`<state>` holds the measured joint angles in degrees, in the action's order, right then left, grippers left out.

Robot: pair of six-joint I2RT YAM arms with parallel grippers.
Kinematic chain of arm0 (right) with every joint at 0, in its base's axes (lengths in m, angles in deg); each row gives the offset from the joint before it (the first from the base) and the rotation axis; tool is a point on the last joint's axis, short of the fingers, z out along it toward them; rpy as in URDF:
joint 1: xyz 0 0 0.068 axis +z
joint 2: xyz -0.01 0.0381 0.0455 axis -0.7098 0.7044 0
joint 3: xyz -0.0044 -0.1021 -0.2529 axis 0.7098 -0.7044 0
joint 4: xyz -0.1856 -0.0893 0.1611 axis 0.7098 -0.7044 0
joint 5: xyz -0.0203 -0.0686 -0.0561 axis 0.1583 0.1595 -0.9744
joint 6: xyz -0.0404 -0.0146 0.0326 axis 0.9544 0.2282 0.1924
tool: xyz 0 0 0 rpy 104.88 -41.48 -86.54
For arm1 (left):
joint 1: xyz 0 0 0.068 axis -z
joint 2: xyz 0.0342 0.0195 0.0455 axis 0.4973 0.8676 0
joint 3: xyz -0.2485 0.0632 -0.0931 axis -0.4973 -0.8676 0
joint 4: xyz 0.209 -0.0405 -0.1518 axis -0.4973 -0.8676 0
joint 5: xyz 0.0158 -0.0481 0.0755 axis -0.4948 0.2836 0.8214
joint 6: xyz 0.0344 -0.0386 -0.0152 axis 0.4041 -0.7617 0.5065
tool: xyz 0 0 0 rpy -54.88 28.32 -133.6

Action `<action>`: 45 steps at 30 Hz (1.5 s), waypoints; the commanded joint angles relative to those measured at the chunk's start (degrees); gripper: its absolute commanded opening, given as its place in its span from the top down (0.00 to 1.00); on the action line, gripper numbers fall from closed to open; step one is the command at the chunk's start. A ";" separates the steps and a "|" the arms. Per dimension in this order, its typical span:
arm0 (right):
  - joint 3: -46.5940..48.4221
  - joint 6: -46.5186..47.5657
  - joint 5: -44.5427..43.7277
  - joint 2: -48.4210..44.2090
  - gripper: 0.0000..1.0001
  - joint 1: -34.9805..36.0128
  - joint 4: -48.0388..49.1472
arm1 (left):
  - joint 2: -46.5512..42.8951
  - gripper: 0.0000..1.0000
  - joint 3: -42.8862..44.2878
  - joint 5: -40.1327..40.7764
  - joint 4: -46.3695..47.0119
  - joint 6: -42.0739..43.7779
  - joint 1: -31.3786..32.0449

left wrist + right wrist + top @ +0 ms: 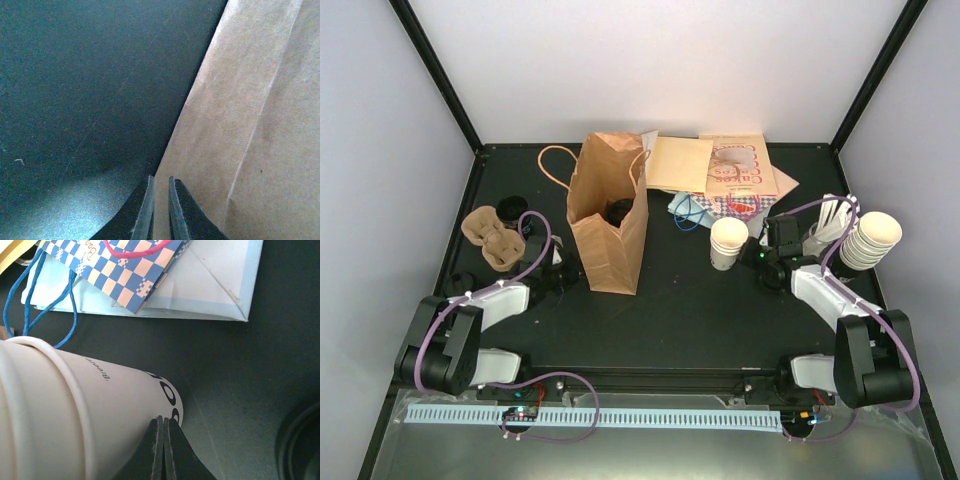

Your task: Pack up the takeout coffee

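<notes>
Jaws: L gripper [160, 179] nearly shut, empty, at brown bag [250, 125] edge, btm centre of frame; R gripper [163, 420] shut, empty, beside cup stack [75, 410].

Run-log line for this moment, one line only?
left gripper: nearly shut, empty, at paper bag edge | right gripper: shut, empty, beside cup stack | takeout coffee: black lid visible inside upright bag

**Right wrist view: contents as recorded**

- Right gripper [163, 420]: fingers [176, 452] were pressed together with nothing between them. The tips sat at the base of the stack; contact could not be told.
- Stack of cream cups [75, 410]: nested, black lettering, filled the lower left.
- Checked bag [125, 270]: blue and cream, pink handle, lay over a pale blue bag [210, 290] with blue cords.
- Counter [240, 375]: dark.
- Black round object [302, 445]: cut off by the right edge.
</notes>
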<state>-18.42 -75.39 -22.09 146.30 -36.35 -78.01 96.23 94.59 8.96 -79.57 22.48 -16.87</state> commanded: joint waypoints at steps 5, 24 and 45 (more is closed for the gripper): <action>-0.53 -0.42 4.54 3.65 0.99 -0.33 7.63 | -1.83 0.88 2.45 1.77 -2.45 2.11 0.41; -0.24 11.16 -4.64 -3.76 0.57 0.37 6.56 | -17.28 0.61 5.97 17.56 -15.06 14.88 0.32; -13.64 38.63 -10.15 -14.20 0.01 -2.29 43.50 | -25.46 0.01 -4.72 34.81 17.31 51.88 -2.88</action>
<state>-32.03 -44.35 -31.45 130.54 -36.37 -44.70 66.72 91.69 39.65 -72.75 67.57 -17.02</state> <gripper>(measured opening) 0.997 0.989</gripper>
